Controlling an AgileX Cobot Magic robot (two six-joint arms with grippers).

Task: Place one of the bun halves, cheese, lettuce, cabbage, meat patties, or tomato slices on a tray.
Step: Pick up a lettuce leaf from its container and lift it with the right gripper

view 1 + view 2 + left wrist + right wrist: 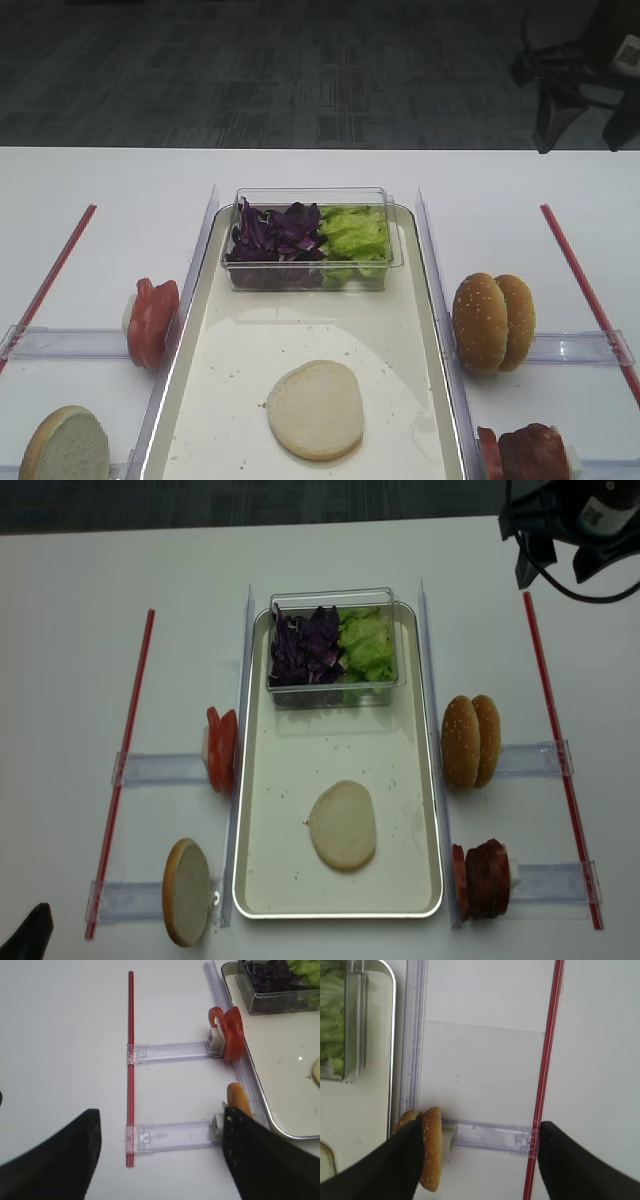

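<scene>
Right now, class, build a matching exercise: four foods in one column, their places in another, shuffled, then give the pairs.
Things:
1. cabbage
2. tomato slices
3. meat patties
4. pale bun half

Places:
A. lying flat on the tray
B. standing on edge left of the tray
C. in the clear box beside the lettuce
D. standing on edge right of the tray, near corner

Pairs: 1-C, 2-B, 3-D, 4-A

No readable text
White label on dark gear at the top right corner, too blurred to read; nothing else printed.
</scene>
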